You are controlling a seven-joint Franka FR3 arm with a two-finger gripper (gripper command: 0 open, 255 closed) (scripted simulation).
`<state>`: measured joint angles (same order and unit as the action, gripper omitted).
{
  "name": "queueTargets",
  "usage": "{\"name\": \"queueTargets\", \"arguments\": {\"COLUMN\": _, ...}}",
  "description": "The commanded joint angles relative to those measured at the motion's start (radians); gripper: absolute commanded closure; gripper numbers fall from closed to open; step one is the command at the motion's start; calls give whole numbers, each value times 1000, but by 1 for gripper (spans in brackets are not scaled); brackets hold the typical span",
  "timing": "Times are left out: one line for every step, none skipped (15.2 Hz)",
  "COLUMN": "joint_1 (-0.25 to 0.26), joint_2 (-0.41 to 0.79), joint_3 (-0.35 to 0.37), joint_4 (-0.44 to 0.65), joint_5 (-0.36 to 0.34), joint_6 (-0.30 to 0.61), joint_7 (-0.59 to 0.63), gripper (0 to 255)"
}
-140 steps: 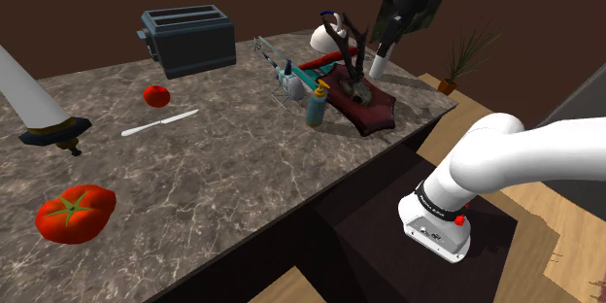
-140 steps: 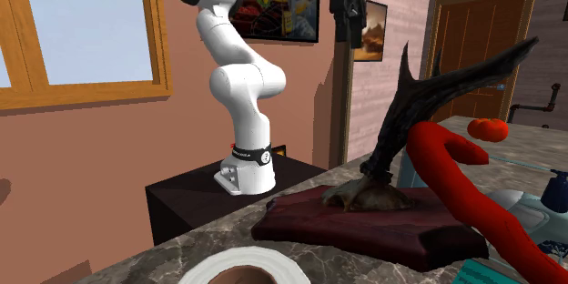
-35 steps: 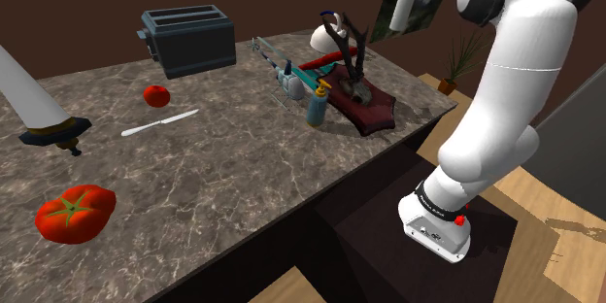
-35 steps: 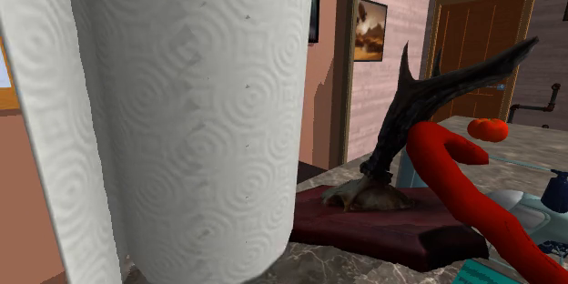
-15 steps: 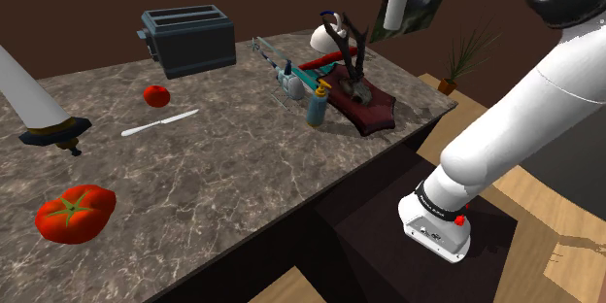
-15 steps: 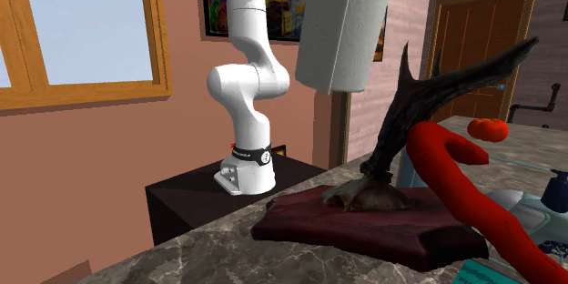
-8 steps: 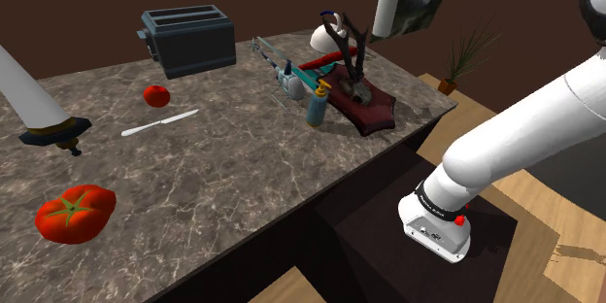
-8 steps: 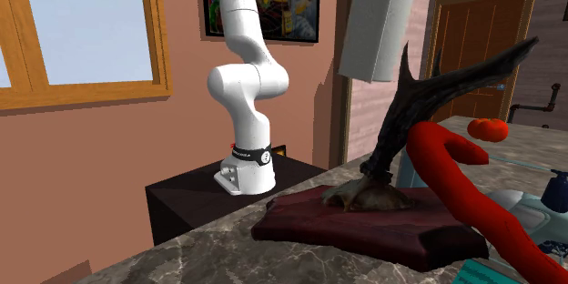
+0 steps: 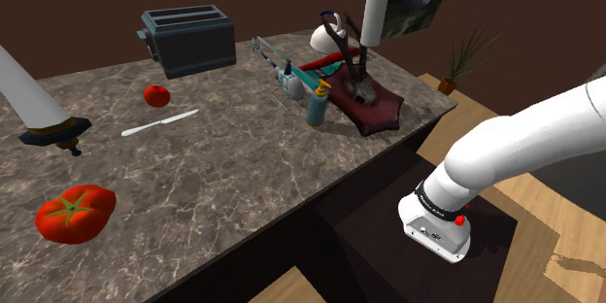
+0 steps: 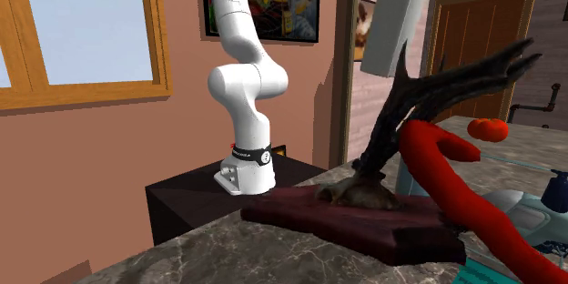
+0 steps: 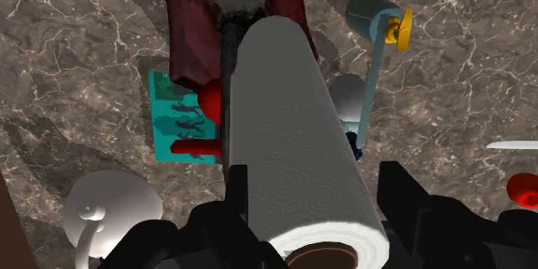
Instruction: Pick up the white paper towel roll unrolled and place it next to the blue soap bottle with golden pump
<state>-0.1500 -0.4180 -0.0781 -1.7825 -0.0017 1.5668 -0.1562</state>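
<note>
Clamps the paper towel roll (image 9: 374,5) in the gripper (image 11: 315,191), long axis running out from it down toward the counter (image 9: 243,165), high over the antler plaque (image 9: 377,109), with the soap bottle (image 9: 317,105) below, just beside that plaque on the shoulder view's left, so likely down-left next.

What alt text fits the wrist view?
Black jaws clasp a white paper towel roll above a marbled counter. Beneath lie a dark red plaque, a teal card and a blue soap bottle with golden pump.
</note>
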Motion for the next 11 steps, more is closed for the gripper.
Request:
{"name": "queueTargets", "arguments": {"joint_1": 12, "joint_2": -25, "joint_3": 36, "joint_4": -15, "joint_5": 4, "joint_6": -10, "joint_7": 48, "gripper": 255}}
{"name": "queueTargets", "arguments": {"joint_1": 17, "joint_2": -37, "joint_3": 55, "joint_4": -25, "joint_5": 7, "joint_6": -12, "joint_7": 72, "gripper": 255}}
{"name": "queueTargets", "arguments": {"joint_1": 24, "joint_2": -49, "joint_3": 73, "joint_4": -34, "joint_5": 10, "joint_6": -14, "joint_7": 96, "gripper": 255}}
{"name": "queueTargets", "arguments": {"joint_1": 29, "joint_2": -58, "joint_3": 92, "joint_4": -42, "joint_5": 14, "joint_6": -16, "joint_7": 120, "gripper": 255}}
{"name": "queueTargets", "arguments": {"joint_1": 35, "joint_2": -67, "joint_3": 111, "joint_4": -49, "joint_5": 18, "joint_6": -17, "joint_7": 144, "gripper": 255}}
{"name": "queueTargets", "arguments": {"joint_1": 41, "joint_2": -75, "joint_3": 130, "joint_4": -55, "joint_5": 23, "joint_6": -19, "joint_7": 168, "gripper": 255}}
{"name": "queueTargets", "arguments": {"joint_1": 47, "joint_2": -82, "joint_3": 149, "joint_4": -59, "joint_5": 28, "joint_6": -21, "joint_7": 192, "gripper": 255}}
{"name": "queueTargets", "arguments": {"joint_1": 53, "joint_2": -88, "joint_3": 168, "joint_4": -62, "joint_5": 33, "joint_6": -23, "joint_7": 216, "gripper": 255}}
{"name": "queueTargets", "arguments": {"joint_1": 58, "joint_2": -93, "joint_3": 188, "joint_4": -65, "joint_5": 38, "joint_6": -26, "joint_7": 240, "gripper": 255}}
{"name": "queueTargets", "arguments": {"joint_1": 64, "joint_2": -97, "joint_3": 208, "joint_4": -66, "joint_5": 43, "joint_6": -28, "joint_7": 264, "gripper": 255}}
{"name": "queueTargets", "arguments": {"joint_1": 70, "joint_2": -99, "joint_3": 227, "joint_4": -66, "joint_5": 48, "joint_6": -30, "joint_7": 289, "gripper": 255}}
